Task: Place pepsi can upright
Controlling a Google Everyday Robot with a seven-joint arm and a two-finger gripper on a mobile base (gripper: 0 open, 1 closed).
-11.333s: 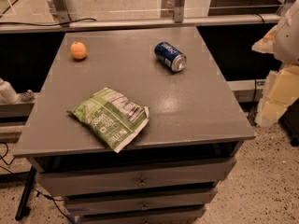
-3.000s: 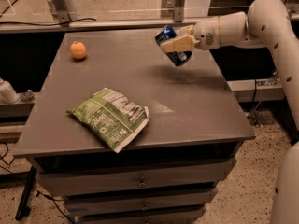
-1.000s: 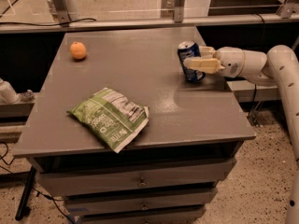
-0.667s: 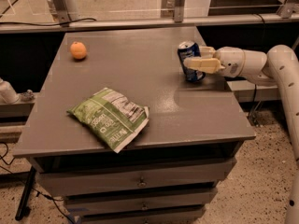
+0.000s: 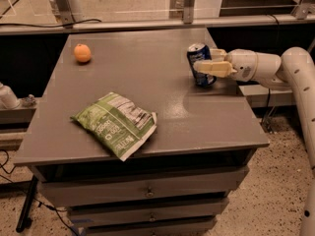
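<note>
Your grey worktop [image 5: 147,68], the hand [image 5: 202,61] at its right edge, tops a drawer cabinet [image 5: 147,193] on speckled floor [image 5: 280,181]; metal posts [image 5: 63,4] stand behind.

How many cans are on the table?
1. The can stands upright near the right edge of the table, between the tool's open fingers. No others show.
</note>
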